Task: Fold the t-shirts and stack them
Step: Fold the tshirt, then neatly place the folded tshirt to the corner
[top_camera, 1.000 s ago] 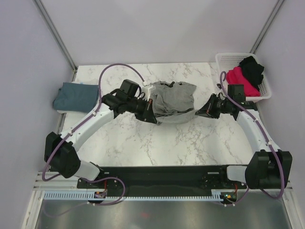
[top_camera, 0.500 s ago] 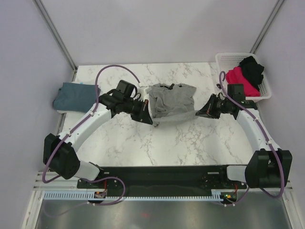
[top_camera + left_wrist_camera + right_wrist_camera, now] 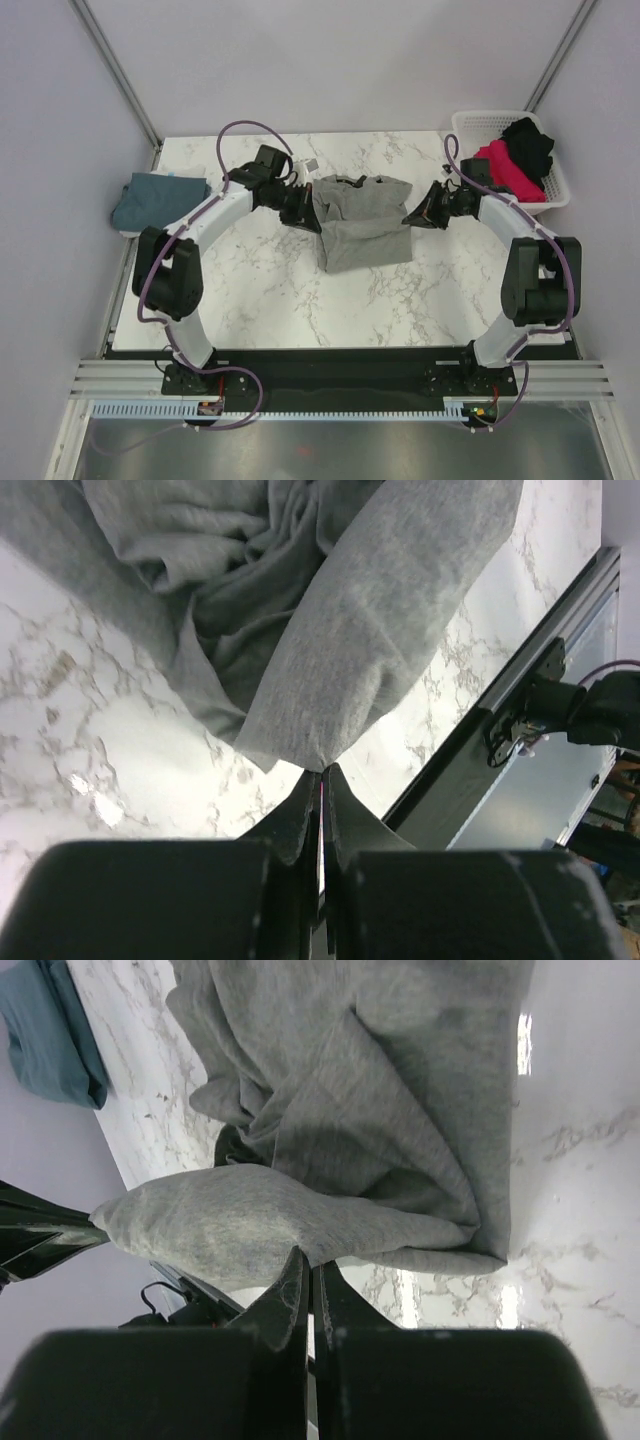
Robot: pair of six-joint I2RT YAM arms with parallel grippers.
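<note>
Fold underway, by my read: left hand point(image 3: 321, 773) & right hand point(image 3: 305, 1260) should carry the pinched edge level & at equal pace, so the grey t-shirt point(image 3: 362, 225) doubles over w/o a skewed crease. Slack sagging in the middle looks the main risk. Each hand is closed tight on one cloth corner. Shirt lies mid-desk point(image 3: 260, 295), bunched between the 2 hands, its raised flap held at their tips, the rest on the marble

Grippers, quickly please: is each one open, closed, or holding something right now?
Left gripper: closed, pinching a corner of the grey t-shirt.
Right gripper: closed, pinching an edge of the same grey t-shirt.
</note>
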